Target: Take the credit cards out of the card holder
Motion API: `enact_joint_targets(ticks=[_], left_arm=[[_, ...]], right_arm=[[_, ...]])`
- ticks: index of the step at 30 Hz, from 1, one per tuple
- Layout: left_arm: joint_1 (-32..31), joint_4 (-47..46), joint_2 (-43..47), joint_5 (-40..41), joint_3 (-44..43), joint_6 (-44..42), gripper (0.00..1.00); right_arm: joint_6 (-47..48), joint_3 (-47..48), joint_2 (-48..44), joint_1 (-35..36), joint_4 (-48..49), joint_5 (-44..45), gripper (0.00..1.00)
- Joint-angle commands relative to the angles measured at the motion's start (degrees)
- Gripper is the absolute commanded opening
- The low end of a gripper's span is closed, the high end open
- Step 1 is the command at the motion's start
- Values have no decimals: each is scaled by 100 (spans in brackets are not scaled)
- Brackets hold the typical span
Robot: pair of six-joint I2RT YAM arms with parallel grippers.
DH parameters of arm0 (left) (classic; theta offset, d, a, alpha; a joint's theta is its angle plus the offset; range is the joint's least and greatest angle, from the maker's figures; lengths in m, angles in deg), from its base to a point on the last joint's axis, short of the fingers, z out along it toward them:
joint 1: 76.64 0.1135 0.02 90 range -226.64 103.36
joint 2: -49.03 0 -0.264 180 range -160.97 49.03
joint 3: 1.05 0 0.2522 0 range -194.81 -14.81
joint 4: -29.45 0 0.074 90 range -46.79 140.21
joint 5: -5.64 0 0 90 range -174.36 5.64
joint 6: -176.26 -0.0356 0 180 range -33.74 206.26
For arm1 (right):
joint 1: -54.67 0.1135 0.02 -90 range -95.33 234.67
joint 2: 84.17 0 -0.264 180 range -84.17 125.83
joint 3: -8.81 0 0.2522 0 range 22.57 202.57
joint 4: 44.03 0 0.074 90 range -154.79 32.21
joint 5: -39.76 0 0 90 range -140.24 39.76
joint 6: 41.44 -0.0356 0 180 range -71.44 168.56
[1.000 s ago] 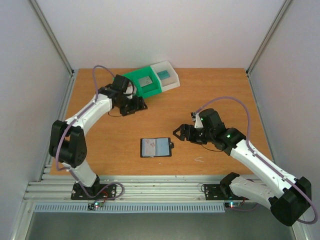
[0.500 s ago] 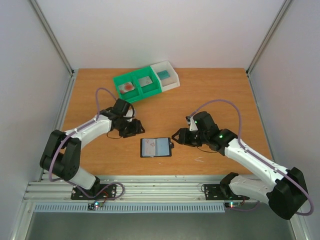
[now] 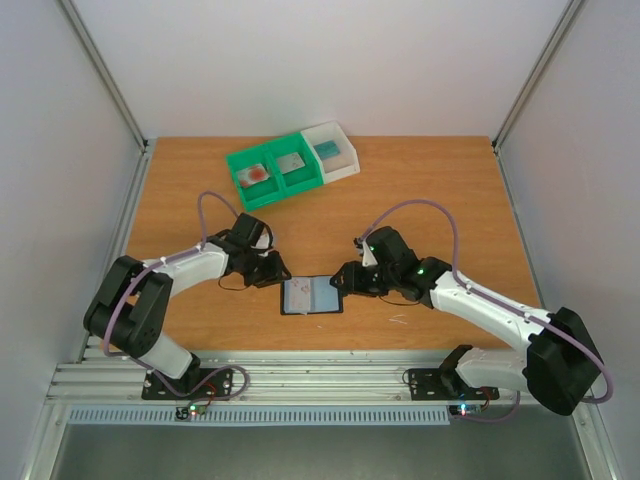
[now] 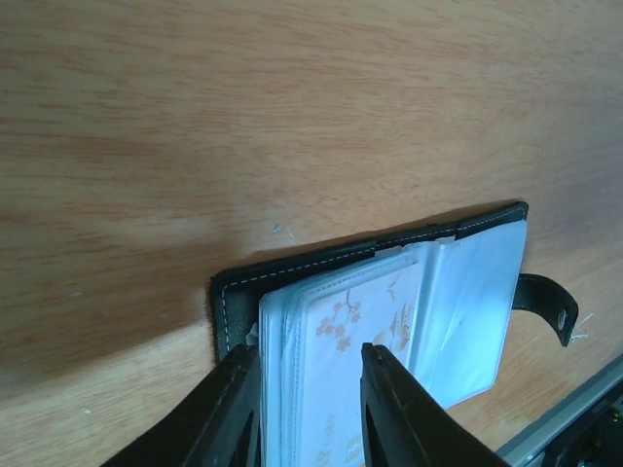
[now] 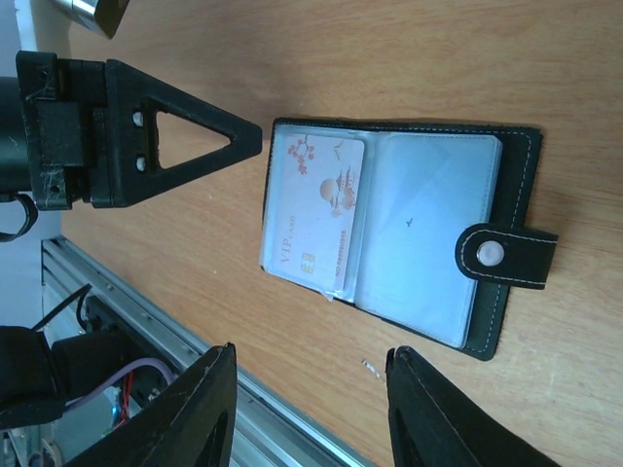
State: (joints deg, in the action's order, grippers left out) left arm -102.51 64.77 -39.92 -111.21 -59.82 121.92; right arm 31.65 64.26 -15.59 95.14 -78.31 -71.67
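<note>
two grippers flank one card holder (image 3: 312, 295), which lies spread open and flat on the wood-grain table (image 3: 430, 190), near the front edge and between the arms. the holder is a black bifold with pale stitching along its rim and glossy, clear grey-blue plastic sleeves facing up. a short black clasp tab (image 5: 506, 258) with a round silvery snap sticks out from the outer edge of the half nearer the right arm. a thin whitish credit card (image 5: 316, 209) with rounded corners, pinkish blossom sprigs and small gold lettering sits in the sleeve of the half nearer the left arm. the left gripper (image 3: 275, 272) is low at that half's outer edge. its black, triangular fingers (image 4: 234, 413) are spread and grasp nothing, and their tips are just beside the stitched rim. the right gripper (image 3: 342, 280) is at the clasp side with its fingers (image 5: 200, 428) wide apart and empty. whether it touches the tab cannot be told. well apart, at the back of the table, a green plastic bin (image 3: 275, 185) with two compartments touches a white bin (image 3: 345, 158). a pale card with a red blotch (image 3: 257, 174) lies in the green bin's left compartment.
</note>
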Motion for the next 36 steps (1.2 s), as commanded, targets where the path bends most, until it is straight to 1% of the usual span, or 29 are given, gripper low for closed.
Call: enact_joint_targets(ticks=[1, 4, 11, 13, 20, 26, 32, 36], left_arm=[[-57, -534, -59, -126, 168, 114, 28], [-123, -676, -132, -162, 257, 193, 26], [-305, -1166, -270, -340, 393, 466, 15], [-350, -1315, -300, -394, 441, 560, 14], [-419, -1500, -29, -432, 626, 895, 15], [-419, -1206, 99, -162, 638, 773, 15], [-419, -1217, 98, -146, 745, 751, 17], [-419, -1210, 70, -166, 756, 715, 16]], right_arm=[[-41, -15, 166, 100, 270, 93, 44], [-41, 7, 255, 131, 309, 98, 43], [-24, 23, 468, 188, 419, 105, 41], [-8, 38, 523, 205, 442, 123, 40], [24, 58, 790, 259, 559, 178, 38], [-14, 134, 1246, 392, 852, 135, 35], [-32, 206, 1598, 451, 1111, 139, 32], [-85, 253, 1852, 453, 1290, 42, 31]])
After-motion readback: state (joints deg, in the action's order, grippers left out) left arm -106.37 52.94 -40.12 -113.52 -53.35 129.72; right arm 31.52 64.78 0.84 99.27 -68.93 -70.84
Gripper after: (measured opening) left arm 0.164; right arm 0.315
